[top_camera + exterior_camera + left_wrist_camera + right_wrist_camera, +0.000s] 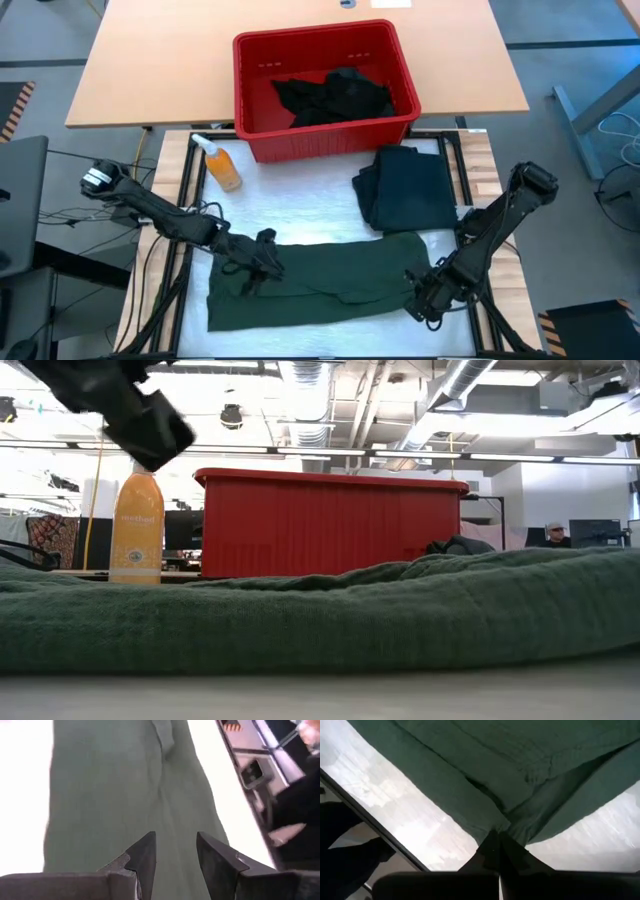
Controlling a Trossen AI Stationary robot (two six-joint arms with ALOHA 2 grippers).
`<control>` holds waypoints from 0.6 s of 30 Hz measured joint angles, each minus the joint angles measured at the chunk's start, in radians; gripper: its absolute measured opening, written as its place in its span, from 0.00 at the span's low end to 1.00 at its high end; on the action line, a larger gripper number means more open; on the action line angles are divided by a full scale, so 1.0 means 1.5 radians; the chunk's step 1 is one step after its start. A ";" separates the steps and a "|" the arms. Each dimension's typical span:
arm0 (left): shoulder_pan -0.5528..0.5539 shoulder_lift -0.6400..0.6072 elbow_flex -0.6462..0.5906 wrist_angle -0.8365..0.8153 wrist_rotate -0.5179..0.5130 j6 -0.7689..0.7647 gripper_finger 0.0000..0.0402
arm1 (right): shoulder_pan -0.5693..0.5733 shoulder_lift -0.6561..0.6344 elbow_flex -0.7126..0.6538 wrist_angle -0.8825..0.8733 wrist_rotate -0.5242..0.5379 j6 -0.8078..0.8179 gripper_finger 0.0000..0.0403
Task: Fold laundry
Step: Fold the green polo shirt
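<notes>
White padding covered the surface (pixel 300 215) where a dark green shirt (pixel 320 280) lay spread along the near edge. Left tool (pixel 262 262) hovered over its left part, fingers apart. Right tool (pixel 425 297) pinched the shirt's right corner. Behind sat a folded dark garment (pixel 410 188), an orange spray bottle (pixel 221 163) and a red bin (pixel 325 90) holding black clothes (pixel 335 95).
</notes>
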State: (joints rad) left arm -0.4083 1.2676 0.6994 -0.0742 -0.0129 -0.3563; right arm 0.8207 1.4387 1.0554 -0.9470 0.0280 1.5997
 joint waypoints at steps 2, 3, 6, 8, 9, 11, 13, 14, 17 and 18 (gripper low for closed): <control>0.011 0.022 -0.001 0.020 -0.012 0.042 0.32 | -0.002 0.004 0.000 0.000 0.000 0.000 0.03; 0.017 0.035 -0.001 0.040 -0.013 0.061 0.32 | -0.004 0.007 0.000 0.001 -0.002 0.000 0.03; 0.027 0.094 -0.001 0.140 0.008 0.132 0.32 | -0.004 0.015 0.000 0.003 -0.002 0.000 0.03; 0.026 0.146 0.002 0.226 0.023 0.187 0.33 | -0.004 0.015 0.000 0.002 -0.002 -0.001 0.03; 0.025 0.174 0.013 0.260 0.028 0.208 0.34 | -0.006 0.015 0.000 0.001 -0.002 -0.001 0.03; 0.028 0.229 0.052 0.297 0.035 0.246 0.35 | -0.010 0.015 0.000 -0.003 -0.002 0.000 0.03; 0.037 0.278 0.102 0.300 0.052 0.283 0.38 | -0.012 0.015 0.000 -0.007 -0.002 0.004 0.03; 0.041 0.300 0.125 0.299 0.065 0.299 0.39 | -0.012 0.015 0.000 -0.012 0.001 0.008 0.03; 0.049 0.357 0.191 0.284 0.082 0.339 0.41 | -0.012 0.015 0.000 -0.013 0.008 0.008 0.03; 0.050 0.377 0.210 0.281 0.081 0.351 0.42 | -0.012 0.015 0.000 -0.013 0.012 0.008 0.03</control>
State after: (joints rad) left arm -0.3332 1.8325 1.0140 0.3467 0.1083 0.1699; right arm 0.8024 1.4612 1.0550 -0.9663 0.0465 1.6118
